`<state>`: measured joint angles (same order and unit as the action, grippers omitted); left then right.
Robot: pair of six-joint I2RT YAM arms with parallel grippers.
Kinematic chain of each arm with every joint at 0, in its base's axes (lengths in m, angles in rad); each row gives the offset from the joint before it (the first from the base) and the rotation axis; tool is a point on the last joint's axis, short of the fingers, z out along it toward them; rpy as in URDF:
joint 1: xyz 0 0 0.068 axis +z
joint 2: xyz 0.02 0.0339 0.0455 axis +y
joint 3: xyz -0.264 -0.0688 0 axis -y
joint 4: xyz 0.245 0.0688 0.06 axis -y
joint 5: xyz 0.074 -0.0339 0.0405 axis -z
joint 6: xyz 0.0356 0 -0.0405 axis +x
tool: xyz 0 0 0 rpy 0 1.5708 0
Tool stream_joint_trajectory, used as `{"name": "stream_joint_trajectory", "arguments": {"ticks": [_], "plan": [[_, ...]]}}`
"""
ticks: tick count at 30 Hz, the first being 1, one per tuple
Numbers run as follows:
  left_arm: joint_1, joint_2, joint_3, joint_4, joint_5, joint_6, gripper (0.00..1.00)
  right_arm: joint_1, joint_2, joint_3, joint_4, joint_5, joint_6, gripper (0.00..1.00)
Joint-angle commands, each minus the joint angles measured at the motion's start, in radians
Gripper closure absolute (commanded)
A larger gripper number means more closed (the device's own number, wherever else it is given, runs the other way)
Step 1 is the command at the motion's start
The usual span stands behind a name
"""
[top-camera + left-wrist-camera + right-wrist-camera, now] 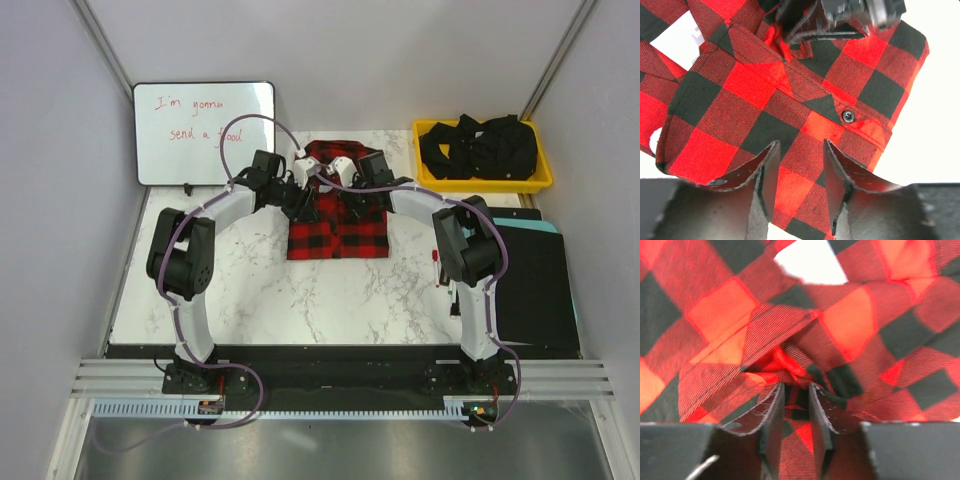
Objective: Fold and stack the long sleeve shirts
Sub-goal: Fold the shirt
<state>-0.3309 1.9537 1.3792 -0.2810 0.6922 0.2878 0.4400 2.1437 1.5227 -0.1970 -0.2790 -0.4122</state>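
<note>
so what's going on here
A robot is folding a red-and-black check shirt, which lies as a rectangle on the table. Its left hand is open over the cloth. Its right hand has bunched cloth between close-set fingers, and whether it grips is unclear.

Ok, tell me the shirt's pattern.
The shirt is red-and-black buffalo check, clearest from the left wrist.

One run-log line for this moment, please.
stage: folding | flannel shirt: folded narrow, collar at far end | left gripper: open over cloth | right gripper: cloth bunched in narrow gap, grip unclear
</note>
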Motion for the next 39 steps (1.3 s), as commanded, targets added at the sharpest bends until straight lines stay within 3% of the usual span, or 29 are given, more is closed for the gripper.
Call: {"name": "stream_joint_trajectory", "arguments": {"ticks": [1, 4, 10, 15, 19, 26, 33, 39], "plan": [[0.015, -0.007, 0.034, 0.051, 0.033, -0.113, 0.51, -0.009, -0.004, 0.096, 0.03, 0.06, 0.104, 0.66], [0.023, 0.002, 0.034, 0.068, 0.007, -0.201, 0.52, -0.02, 0.007, 0.151, 0.013, 0.08, 0.179, 0.66], [0.027, 0.079, 0.122, -0.023, -0.023, -0.279, 0.55, -0.066, -0.02, 0.208, -0.148, -0.04, 0.231, 0.64], [0.026, 0.177, 0.239, -0.17, -0.06, -0.361, 0.57, -0.093, -0.064, 0.165, -0.307, -0.182, 0.269, 0.65], [0.027, 0.215, 0.241, -0.228, -0.065, -0.392, 0.57, -0.093, -0.077, 0.055, -0.375, -0.316, 0.344, 0.64], [0.026, 0.192, 0.089, -0.261, -0.031, -0.429, 0.57, -0.101, -0.042, -0.114, -0.43, -0.319, 0.36, 0.65], [0.015, 0.054, -0.118, -0.245, 0.016, -0.397, 0.57, -0.101, -0.214, -0.286, -0.415, -0.368, 0.371, 0.64], [0.001, -0.056, -0.213, -0.204, 0.033, -0.388, 0.55, -0.086, -0.327, -0.406, -0.21, -0.339, 0.511, 0.64]]}}
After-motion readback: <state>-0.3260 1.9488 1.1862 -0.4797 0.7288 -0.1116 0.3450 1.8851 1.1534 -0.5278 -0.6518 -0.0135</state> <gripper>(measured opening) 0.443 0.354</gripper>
